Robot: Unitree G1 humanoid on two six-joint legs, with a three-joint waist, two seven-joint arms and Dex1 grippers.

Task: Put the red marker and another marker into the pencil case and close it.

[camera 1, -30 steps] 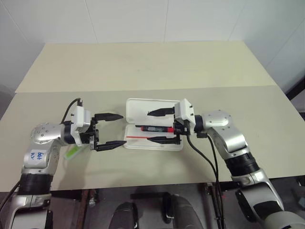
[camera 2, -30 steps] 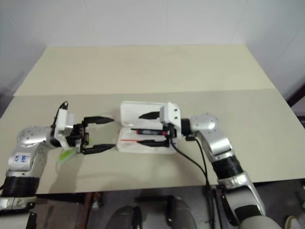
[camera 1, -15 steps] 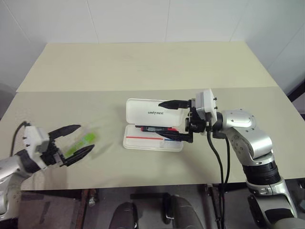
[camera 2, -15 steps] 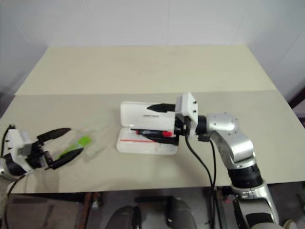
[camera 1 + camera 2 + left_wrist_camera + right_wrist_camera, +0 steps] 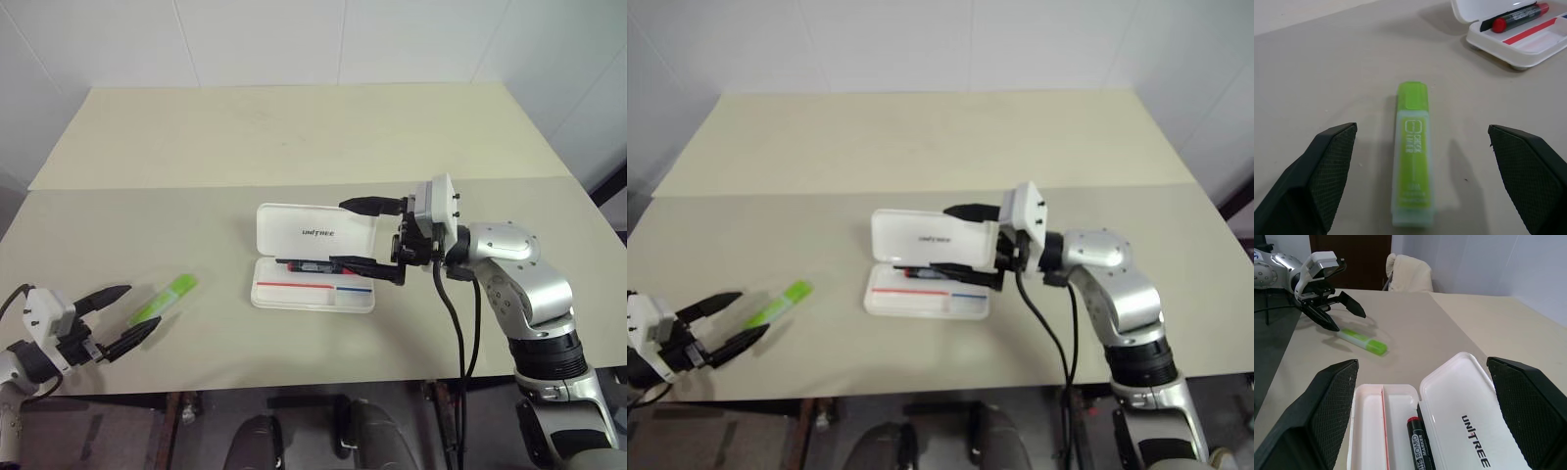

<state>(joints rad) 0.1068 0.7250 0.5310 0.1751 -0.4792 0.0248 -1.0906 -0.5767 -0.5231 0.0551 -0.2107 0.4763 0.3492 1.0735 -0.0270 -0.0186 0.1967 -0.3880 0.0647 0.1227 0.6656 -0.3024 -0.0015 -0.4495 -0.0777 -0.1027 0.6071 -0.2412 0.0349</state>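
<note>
Left gripper [image 5: 116, 315] wide apart, empty, level with table [image 5: 294, 137], aimed at green marker [image 5: 165, 299] lying just ahead of fingertips; judged: lined up for pickup. Right gripper [image 5: 375, 238] also spread wide, empty, hovering at right end of pencil case [image 5: 313, 294], upper finger over raised lid, lower finger near tray; judged: waiting to shut lid. Red marker [image 5: 315, 264] already in tray along hinge. Left wrist view shows green marker centred between fingers, print readable. Right wrist view shows "UNITREE" lid lettering, tray divider.
</note>
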